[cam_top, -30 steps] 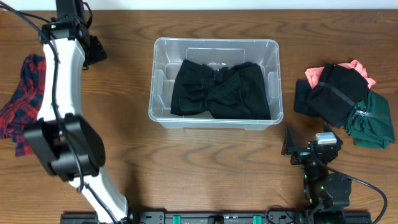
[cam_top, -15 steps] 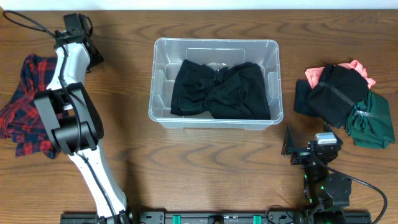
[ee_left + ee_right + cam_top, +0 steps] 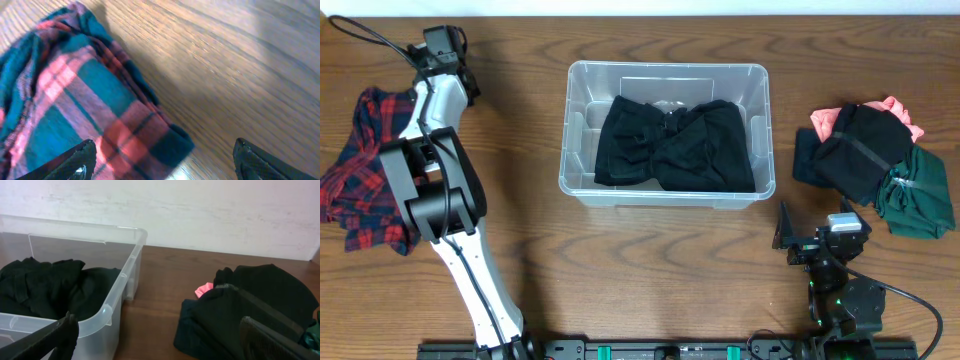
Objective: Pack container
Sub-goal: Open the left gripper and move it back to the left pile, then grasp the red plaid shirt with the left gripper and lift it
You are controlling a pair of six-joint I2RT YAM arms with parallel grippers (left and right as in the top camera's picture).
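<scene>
The clear plastic container (image 3: 582, 75) stands mid-table with a black garment (image 3: 670, 145) lying in it; it also shows in the right wrist view (image 3: 131, 255). A red and blue plaid garment (image 3: 360, 165) lies at the far left. My left gripper (image 3: 450, 55) is open at the far left back, just above the plaid garment's corner (image 3: 100, 115), fingers (image 3: 165, 160) spread with nothing between them. My right gripper (image 3: 788, 238) is open and empty near the front right, facing a pile of clothes.
A pile of folded clothes lies at the right: black (image 3: 855, 150), pink (image 3: 895, 110) and dark green (image 3: 918, 195). In the right wrist view the black pile (image 3: 250, 310) lies right of the container. A white wall is behind the table.
My left arm has moved down, bringing its gripper over the corner of the plaid garment. The right arm has not moved.
</scene>
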